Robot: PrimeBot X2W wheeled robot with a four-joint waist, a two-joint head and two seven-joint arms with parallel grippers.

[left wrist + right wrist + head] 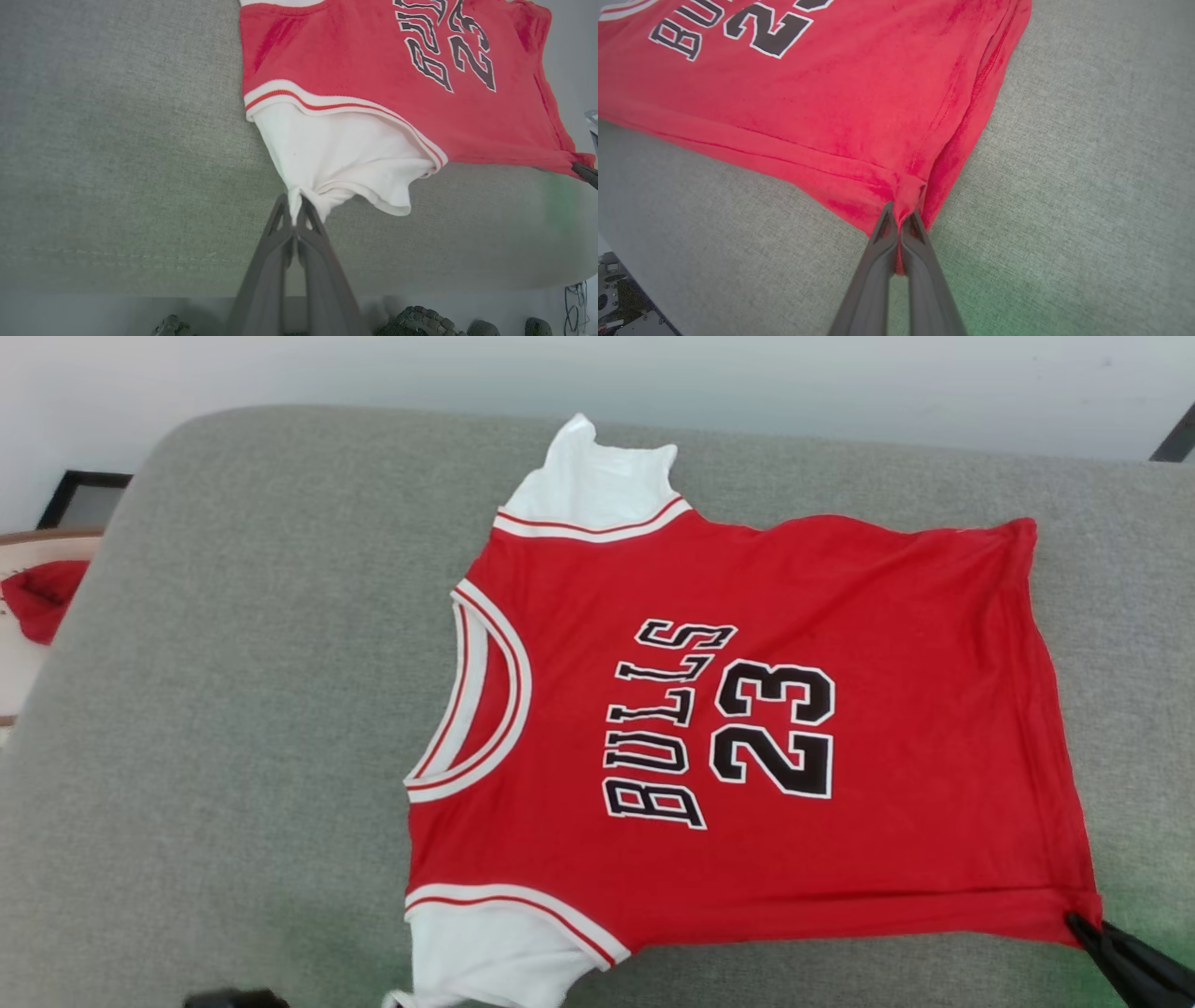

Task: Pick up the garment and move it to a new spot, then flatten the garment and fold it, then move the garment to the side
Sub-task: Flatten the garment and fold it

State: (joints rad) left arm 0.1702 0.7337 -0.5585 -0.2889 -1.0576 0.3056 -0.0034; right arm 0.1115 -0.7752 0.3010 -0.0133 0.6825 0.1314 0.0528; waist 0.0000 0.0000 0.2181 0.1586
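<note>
Garment [747,728] lies flat on the grey cushion [233,709], long axis running 9 to 3 o'clock, its near edge pinned at both ends: left gripper [295,219] clamped on the white sleeve [336,154] at 7 o'clock, right gripper [901,224] clamped on the hem corner [906,191] at 4 o'clock.
</note>
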